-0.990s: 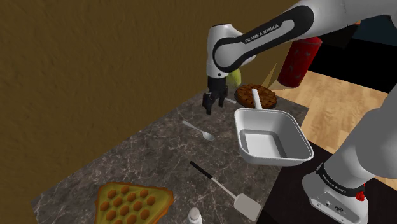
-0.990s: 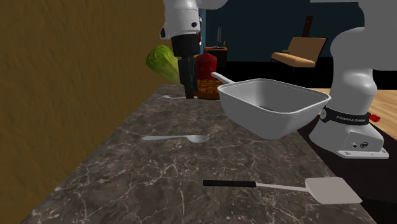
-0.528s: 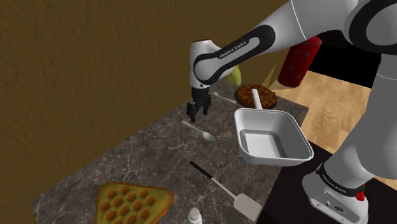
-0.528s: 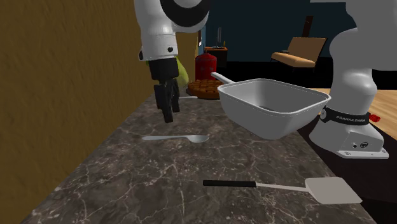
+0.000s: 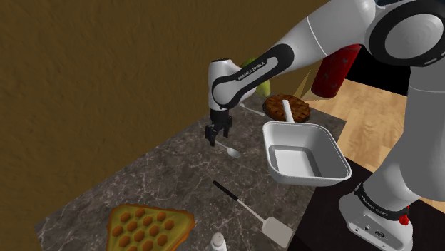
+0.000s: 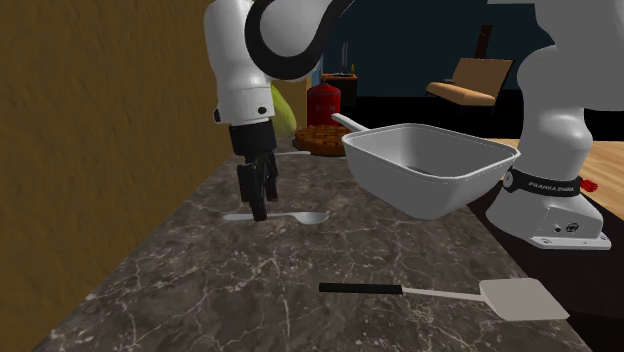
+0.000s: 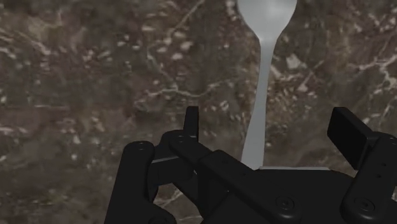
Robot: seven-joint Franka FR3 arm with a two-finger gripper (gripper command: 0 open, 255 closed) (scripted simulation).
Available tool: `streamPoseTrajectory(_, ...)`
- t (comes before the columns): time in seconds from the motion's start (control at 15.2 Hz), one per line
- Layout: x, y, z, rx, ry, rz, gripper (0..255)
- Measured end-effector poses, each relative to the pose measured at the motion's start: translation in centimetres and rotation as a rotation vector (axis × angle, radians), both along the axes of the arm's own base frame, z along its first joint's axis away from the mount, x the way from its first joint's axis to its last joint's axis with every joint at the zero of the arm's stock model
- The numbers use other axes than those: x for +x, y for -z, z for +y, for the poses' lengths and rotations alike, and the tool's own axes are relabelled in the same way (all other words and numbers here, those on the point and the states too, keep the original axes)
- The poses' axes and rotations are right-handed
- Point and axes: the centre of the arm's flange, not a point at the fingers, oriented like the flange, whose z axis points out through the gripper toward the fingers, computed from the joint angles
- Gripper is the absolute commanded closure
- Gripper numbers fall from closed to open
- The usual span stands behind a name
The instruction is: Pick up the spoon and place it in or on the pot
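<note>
Fingers wide apart above the spoon handle; white pot near; spatula well apart

The white arm rises from its stand and stretches toward the shoulder view's left; at the wrist it turns to point straight down; the black end effector hangs low, upright; its two fingers stand wide apart.
</note>
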Motion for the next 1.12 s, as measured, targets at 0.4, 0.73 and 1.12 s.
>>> streamPoseTrajectory(0.4,-0.13,0.77,0.1,0.0,0.0,-0.001,0)
streamPoseTrajectory(0.73,-0.03,0.63,-0.09,-0.001,0.003,-0.004,255)
streamPoseTrajectory(1.12,-0.04,0.63,-0.05,0.0,0.002,-0.004,255)
